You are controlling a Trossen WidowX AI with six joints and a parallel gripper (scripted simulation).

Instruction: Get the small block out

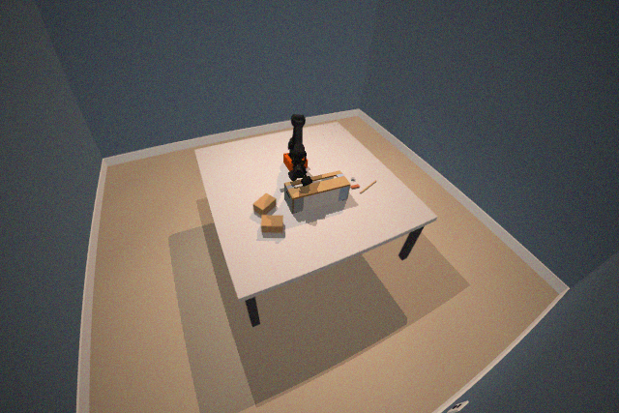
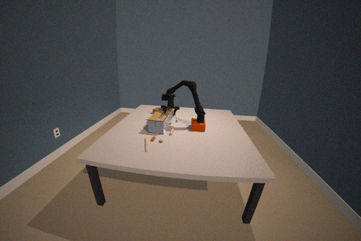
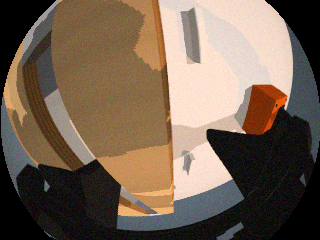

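The clear-fronted box stands mid-table with a tan wooden top. A slot runs along that top; in the wrist view it lies at the left. I cannot see a block inside the box from any view. My gripper is open and empty. It hangs just above the box's top near the end by the two cardboard boxes. Its fingers straddle the top's long edge. A small red block lies on the table past the box's far end.
Two cardboard boxes lie beside the box's other end. A thin wooden stick and a small grey piece lie near the red block. A pale bar lies between the box and the base.
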